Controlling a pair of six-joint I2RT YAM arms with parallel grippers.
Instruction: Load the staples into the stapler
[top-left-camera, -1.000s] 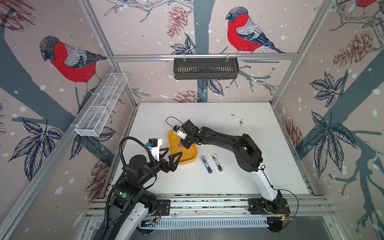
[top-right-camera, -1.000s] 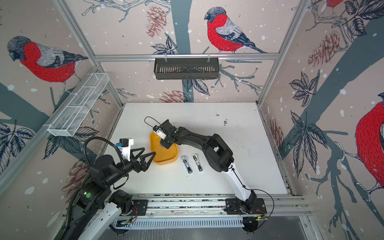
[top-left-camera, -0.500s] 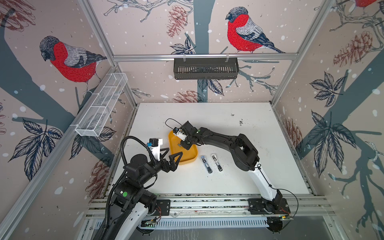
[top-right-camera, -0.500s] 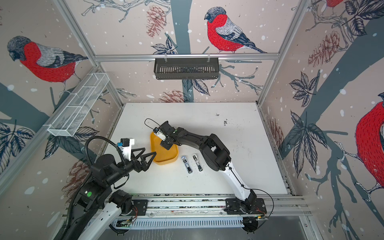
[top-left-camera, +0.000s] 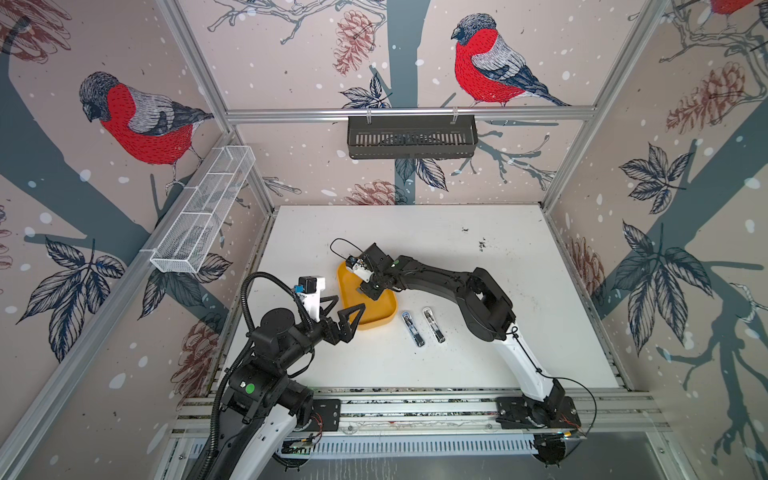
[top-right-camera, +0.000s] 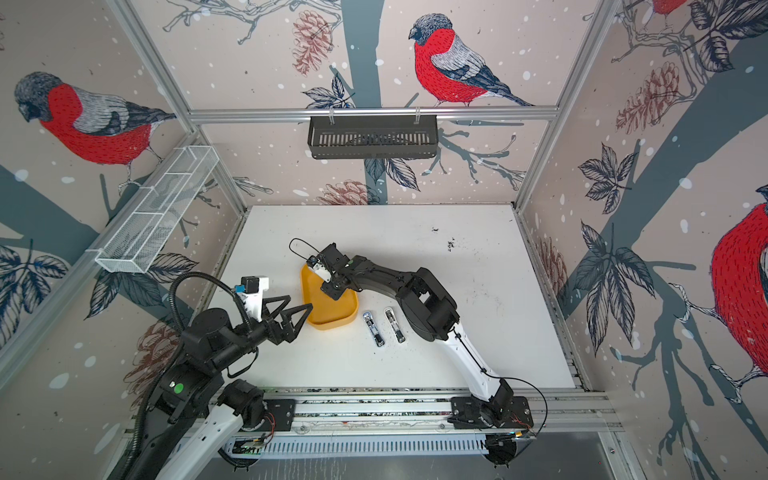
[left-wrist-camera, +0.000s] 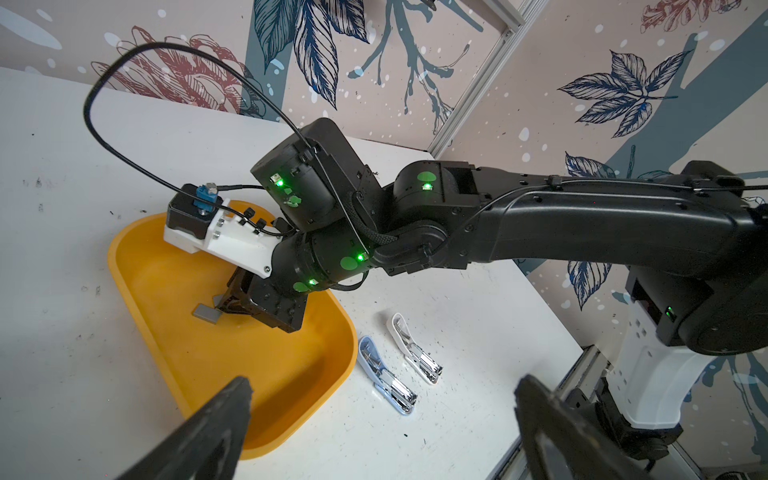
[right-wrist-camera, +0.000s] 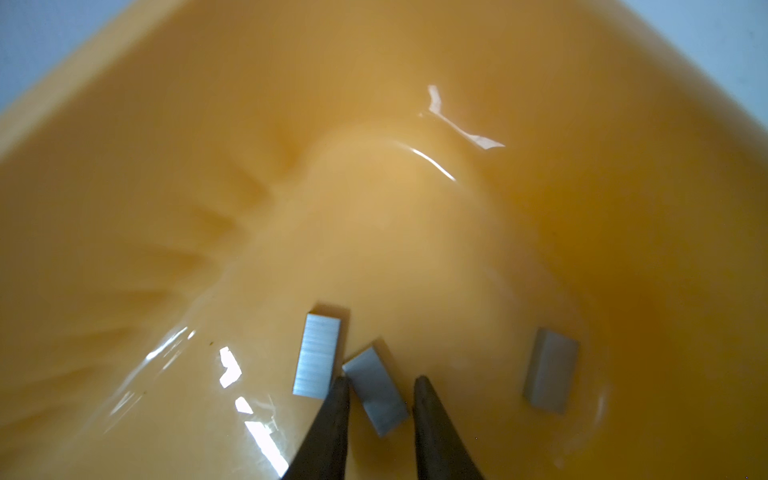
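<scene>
Right end effector (right-wrist-camera: 381, 379), narrowly parted, straddles a short grey metal staple strip (right-wrist-camera: 376, 395) in the yellow plastic tray (right-wrist-camera: 374, 124); strip's long axis oblique to the closing line.

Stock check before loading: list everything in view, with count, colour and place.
table: one, white, cell floor
tray: one, yellow, left of the table's middle
staple strips: three, grey, inside the tray
staplers: two, pale blue and white, side by side on the table right of the tray
slotted basket: one, black, on the back rail
wire basket: one, white, left wall
dark specks: a few, table's far right
left arm: black and white, jaws wide open at the tray's near-left edge
right arm: black and white, jaws narrowly apart astride the middle strip
</scene>
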